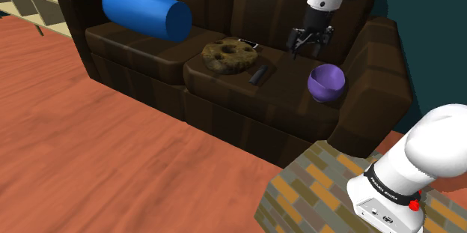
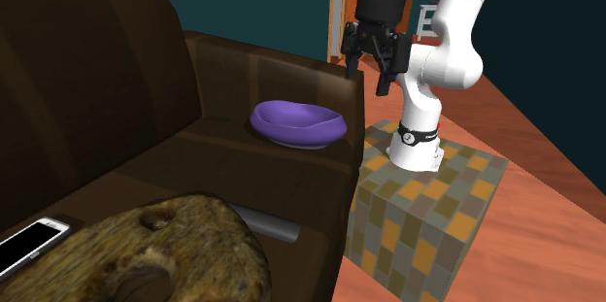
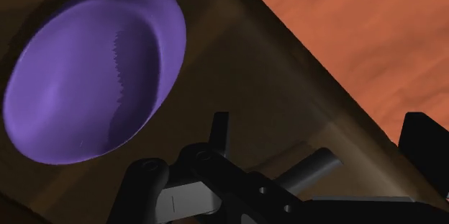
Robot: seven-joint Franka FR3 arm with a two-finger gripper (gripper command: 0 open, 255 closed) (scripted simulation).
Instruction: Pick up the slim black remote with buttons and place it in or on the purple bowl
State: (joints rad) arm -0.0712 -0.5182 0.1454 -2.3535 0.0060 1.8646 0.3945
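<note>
Pincer (image 1: pixel 308 46) hangs above the end of the sofa (image 1: pixel 224 112) seat on the shoulder view's right, its fingers spread wide with nothing between them, so the step in hand is the reach for the remote. Closest to it is the purple bowl (image 1: pixel 327 82), resting on the seat cushion just beside the armrest (image 1: pixel 378 67). Farther out toward the shoulder view's left lies the slim dark remote (image 1: pixel 260 74). It is flat on the same cushion, between the bowl and a brown lumpy object (image 1: pixel 228 55) with holes in it. In the second exterior view one end of it is hidden behind that lump. A phone (image 1: pixel 245 43) lies just beyond the lump, and a blue bolster (image 1: pixel 146 13) sits well apart on the far cushion.

To do this well, I would bring the pincer over the remote's middle first. The wrist should then turn so the fingers straddle its narrow width rather than its length, and only after that descend straight. The remote is thin and the cushion is probably soft, so the fingertips should go low enough to catch its sides without digging in. Coming in from the bowl side looks safest, clear of the lump, though a knock on the bowl would shift the target.
</note>
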